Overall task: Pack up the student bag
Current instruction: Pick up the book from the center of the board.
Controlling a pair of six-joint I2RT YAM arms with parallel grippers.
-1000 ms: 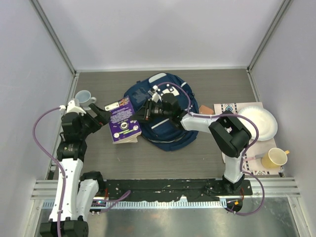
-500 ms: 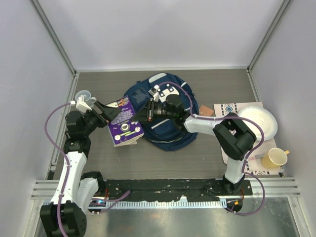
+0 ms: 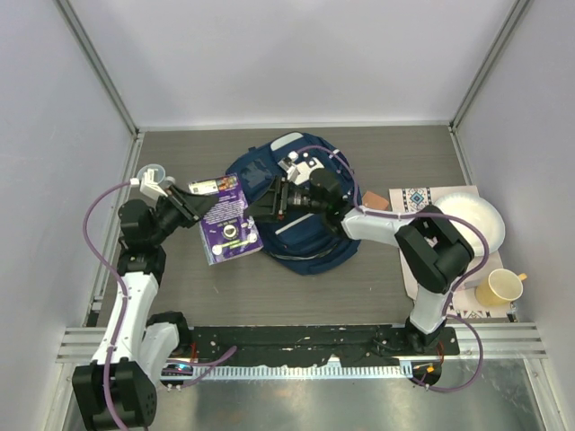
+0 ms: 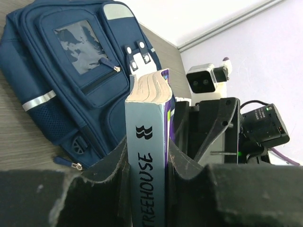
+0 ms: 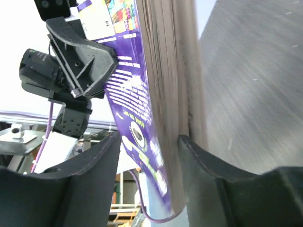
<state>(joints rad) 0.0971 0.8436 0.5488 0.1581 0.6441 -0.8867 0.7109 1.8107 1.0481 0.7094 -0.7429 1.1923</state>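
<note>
The student bag (image 3: 310, 247), a navy backpack, lies flat mid-table, its front pockets (image 4: 71, 61) showing in the left wrist view. A purple book (image 3: 229, 224) is held roughly flat just left of the bag. My left gripper (image 3: 199, 208) is shut on the book's pale spine (image 4: 147, 142), a finger pressed to each side. My right gripper (image 3: 262, 205) straddles the book's page edge (image 5: 163, 94) from the bag side. Its jaws stand open, with a gap between one finger (image 5: 102, 165) and the purple cover.
A pale blue cup (image 3: 153, 172) stands at the far left behind my left arm. To the right are a patterned mat (image 3: 415, 197), a white plate (image 3: 472, 224) and a yellow cup (image 3: 500, 287). Grey walls close in both sides.
My left gripper reached in and closed on the book's spine. My right gripper loosened its hold on the book's page edge. The book shifted slightly right.
</note>
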